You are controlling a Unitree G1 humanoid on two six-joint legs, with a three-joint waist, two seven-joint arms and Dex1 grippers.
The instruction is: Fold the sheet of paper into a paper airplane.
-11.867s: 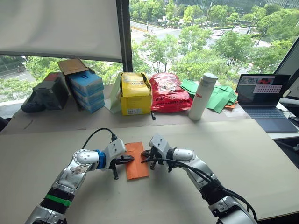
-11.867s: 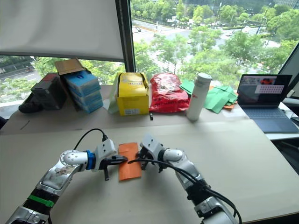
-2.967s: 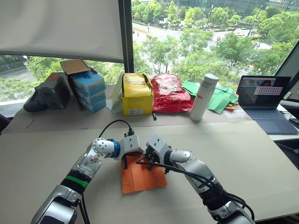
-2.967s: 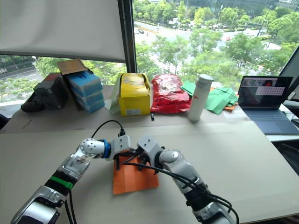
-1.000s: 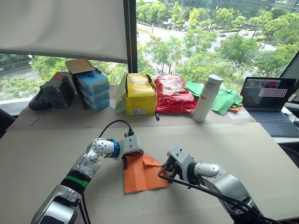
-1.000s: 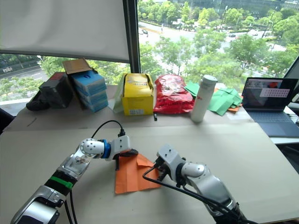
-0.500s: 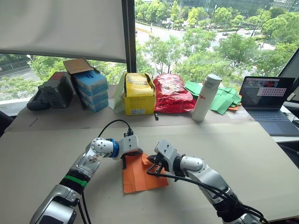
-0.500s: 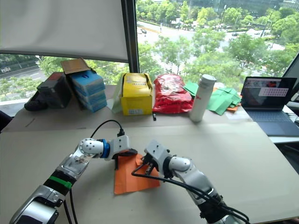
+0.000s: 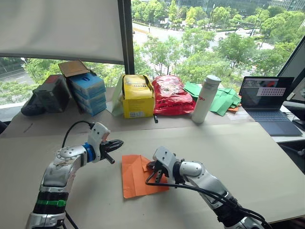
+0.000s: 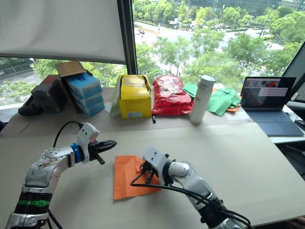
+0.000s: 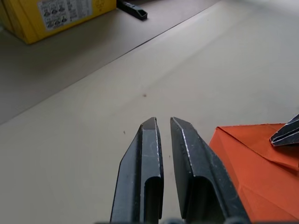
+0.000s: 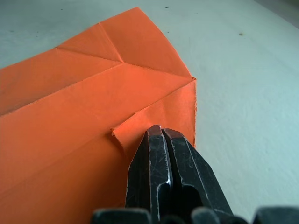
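Observation:
The sheet of paper (image 9: 136, 180), bright orange, lies flat on the beige table (image 9: 248, 152) with creases and only its far right corner folded in. My right gripper (image 9: 151, 167) is shut, its tips pressing down on the small folded flap at the sheet's far right corner (image 12: 154, 114). My left gripper (image 9: 117, 142) hovers left of the sheet and off it. Its fingers (image 11: 150, 140) are nearly together with nothing between them, and the sheet's far left corner (image 11: 252, 158) lies just beside them.
Along the window at the back stand blue boxes (image 9: 88, 90), a yellow box (image 9: 138, 96), a red bag (image 9: 171, 94), a white bottle (image 9: 205, 99), green folded papers (image 9: 224, 99) and a laptop (image 9: 266, 101). Bare table surrounds the sheet.
My left gripper has come off the sheet's far left corner and drawn back to the left. My right gripper stays pressed on the far right corner. The camera has shifted slightly.

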